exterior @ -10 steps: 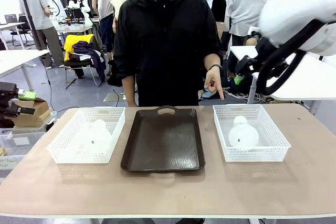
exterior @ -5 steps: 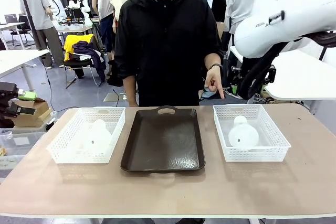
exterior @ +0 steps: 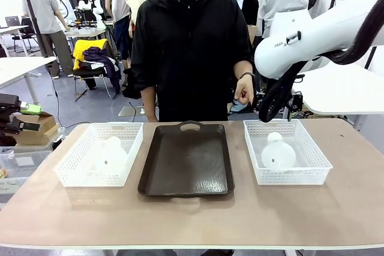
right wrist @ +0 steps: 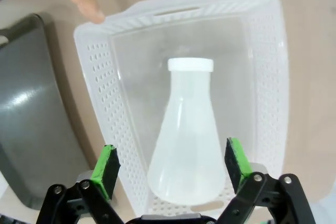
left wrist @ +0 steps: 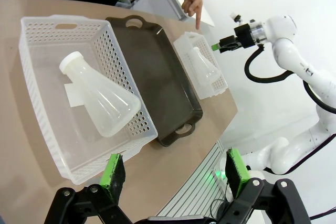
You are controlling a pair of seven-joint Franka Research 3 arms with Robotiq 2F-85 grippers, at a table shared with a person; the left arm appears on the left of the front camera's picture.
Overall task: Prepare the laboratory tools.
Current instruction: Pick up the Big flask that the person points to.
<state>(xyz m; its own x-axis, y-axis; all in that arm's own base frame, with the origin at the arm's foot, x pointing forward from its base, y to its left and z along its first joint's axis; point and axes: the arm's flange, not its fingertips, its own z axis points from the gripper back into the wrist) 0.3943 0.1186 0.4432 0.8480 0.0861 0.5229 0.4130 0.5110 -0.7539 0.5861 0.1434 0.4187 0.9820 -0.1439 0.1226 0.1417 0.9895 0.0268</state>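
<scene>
Two frosted-white conical flasks lie on their sides, one in each white lattice basket. One flask (exterior: 110,155) (left wrist: 100,98) rests in the left basket (exterior: 75,175). The other flask (exterior: 277,153) (right wrist: 186,129) lies in the right basket (exterior: 291,178), neck toward the person. My right gripper (right wrist: 170,163) hangs open above this flask, its green pads (right wrist: 106,163) spread to either side of the wide base. My left gripper (left wrist: 174,171) is open too, held high off the table's near left with nothing between its fingers.
A dark brown tray (exterior: 187,160) lies between the baskets. The person stands at the far edge, one hand (exterior: 244,94) pointing a finger (right wrist: 86,3) down at the right basket's far corner. My right arm (exterior: 288,46) reaches in from the upper right.
My right arm has swung down and leftward until its gripper hangs over the right basket. The flasks, baskets and tray have stayed put.
</scene>
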